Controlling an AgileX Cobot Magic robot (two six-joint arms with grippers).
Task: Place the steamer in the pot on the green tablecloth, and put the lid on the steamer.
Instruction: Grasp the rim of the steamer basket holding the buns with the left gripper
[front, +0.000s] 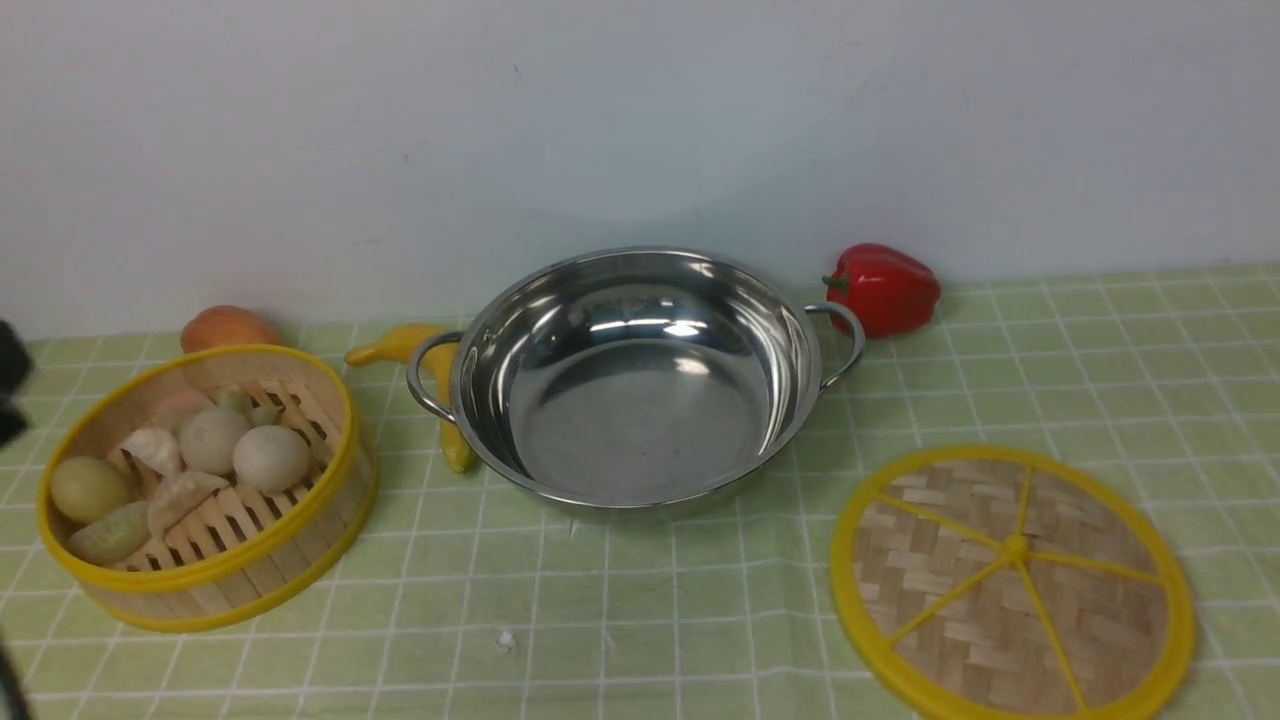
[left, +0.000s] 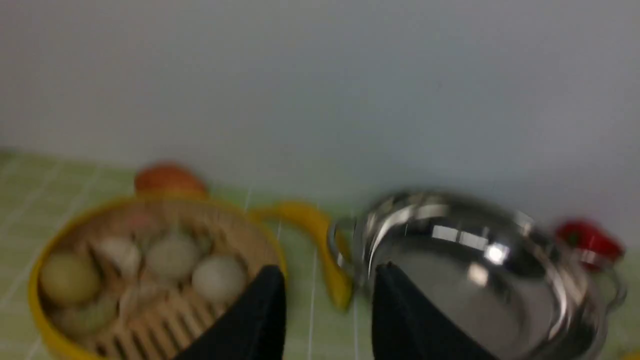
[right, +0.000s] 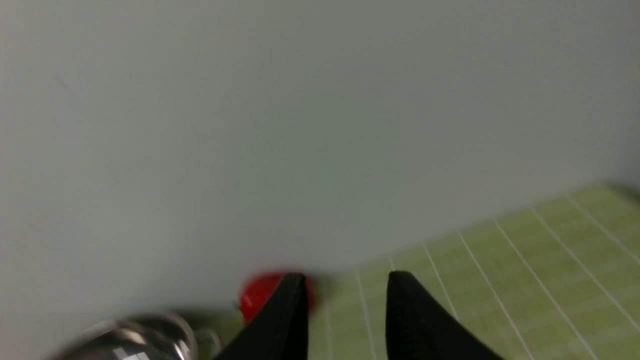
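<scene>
Left gripper and right gripper each show only in their own wrist view. On both, the two black fingers stand well apart with nothing between them and nothing touched. The front view catches neither pair of fingers, only a dark scrap at its left edge.

One green tablecloth covers the table. On it sits one pot, upright and empty, in the middle toward the back, with two loop handles. One lid lies flat on the cloth at the near right, apart from the pot, and the left wrist view shows only a bit of its edge. One steamer stands on the cloth at the near left, apart from the pot, with several buns and dumplings in it.

One red pepper sits just behind the pot's right handle. One banana lies by the left handle, partly hidden by it. One orange-red fruit sits just behind the steamer.

The left wrist view, blurred, takes in steamer, fruit, banana, pot, pepper and a bit of the lid. The right wrist view shows only the pot's edge, the pepper and the cloth.
</scene>
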